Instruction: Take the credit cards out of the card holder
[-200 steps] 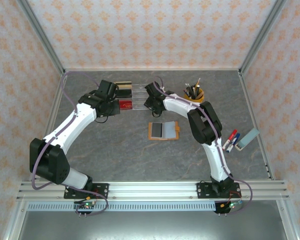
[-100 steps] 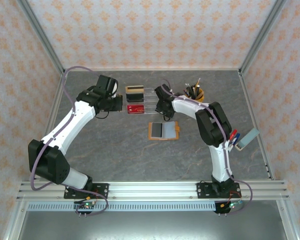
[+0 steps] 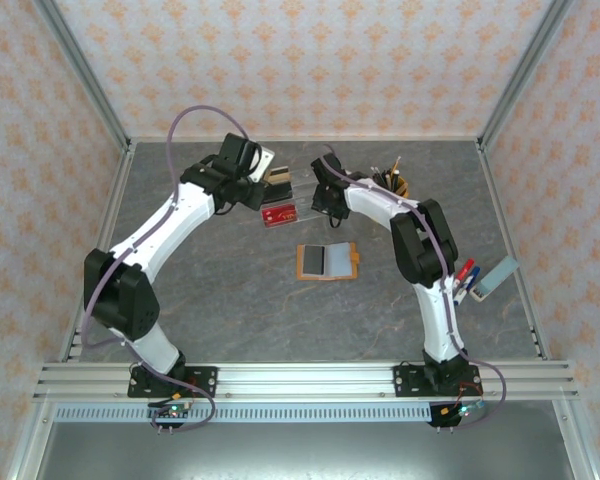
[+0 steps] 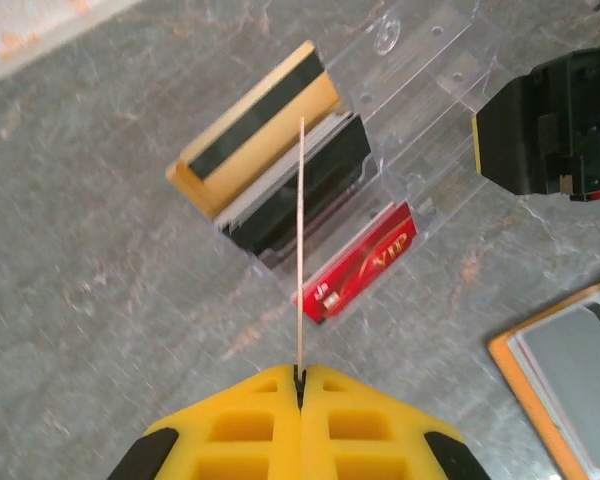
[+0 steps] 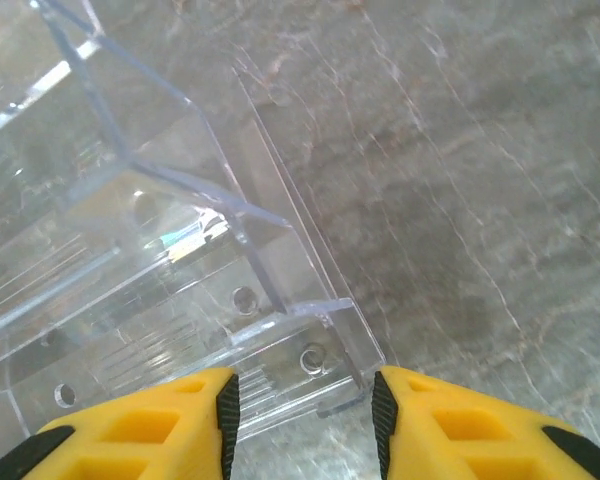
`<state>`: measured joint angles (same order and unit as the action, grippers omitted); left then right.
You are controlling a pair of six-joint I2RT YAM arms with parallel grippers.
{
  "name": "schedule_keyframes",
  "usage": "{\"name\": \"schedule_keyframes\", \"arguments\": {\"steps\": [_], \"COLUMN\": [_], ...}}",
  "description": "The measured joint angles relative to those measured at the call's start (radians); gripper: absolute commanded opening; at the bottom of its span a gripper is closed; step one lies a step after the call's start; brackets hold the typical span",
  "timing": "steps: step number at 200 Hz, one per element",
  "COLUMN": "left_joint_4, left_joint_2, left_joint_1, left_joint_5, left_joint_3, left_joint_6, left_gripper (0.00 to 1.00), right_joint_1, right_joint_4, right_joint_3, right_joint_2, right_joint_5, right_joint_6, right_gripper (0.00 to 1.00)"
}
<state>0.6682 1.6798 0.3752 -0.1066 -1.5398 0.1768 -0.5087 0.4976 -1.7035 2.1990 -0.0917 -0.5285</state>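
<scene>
The orange card holder (image 3: 327, 261) lies open and flat at mid table, grey inside; its corner shows in the left wrist view (image 4: 570, 370). My left gripper (image 4: 300, 372) is shut on a thin pale card (image 4: 300, 240), seen edge-on. It hangs over a clear stepped stand (image 3: 298, 192). In the stand are a tan card with a black stripe (image 4: 255, 130), a dark card (image 4: 305, 185) and a red VIP card (image 4: 360, 262). My right gripper (image 5: 300, 385) has its pads against the end corner of the stand (image 5: 280, 340).
An orange cup of pens (image 3: 390, 185) stands just right of the right arm's wrist. Markers (image 3: 462, 281) and a teal block (image 3: 498, 276) lie at the right edge. The right gripper's black body (image 4: 550, 130) sits close to the stand.
My left arm has swung from the stand's left side to above it, the card in its jaws. The stand has turned a little. The right gripper has stayed at the stand's right end.
</scene>
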Motion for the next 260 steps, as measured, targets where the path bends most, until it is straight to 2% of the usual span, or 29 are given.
{"name": "schedule_keyframes", "arguments": {"steps": [48,106,131,175,260], "left_joint_4": [0.004,0.062,0.103,0.175,0.265], "left_joint_2": [0.127,0.272,0.344,0.437,0.473], "left_joint_1": [-0.003,-0.037,-0.049,-0.049,-0.050], "left_joint_5": [0.018,-0.017,-0.040,-0.043,0.019], "left_joint_3": [-0.173,-0.339,-0.416,-0.495,-0.549], "left_joint_6": [0.144,0.299,0.351,0.414,0.506], "left_gripper": [0.00,0.00,0.00,0.00,0.00], "right_joint_1": [0.000,0.000,0.000,0.000,0.000], "right_joint_4": [-0.007,-0.055,-0.092,-0.111,-0.109], "right_joint_3": [0.011,0.224,0.294,0.384,0.456], "right_joint_2": [-0.009,-0.279,-0.385,-0.477,-0.581], "right_joint_5": [-0.031,-0.151,-0.198,-0.236,-0.247], "right_joint_6": [0.035,0.025,0.005,-0.025,-0.051], "right_gripper": [0.54,0.68,0.70,0.71,0.71]}}
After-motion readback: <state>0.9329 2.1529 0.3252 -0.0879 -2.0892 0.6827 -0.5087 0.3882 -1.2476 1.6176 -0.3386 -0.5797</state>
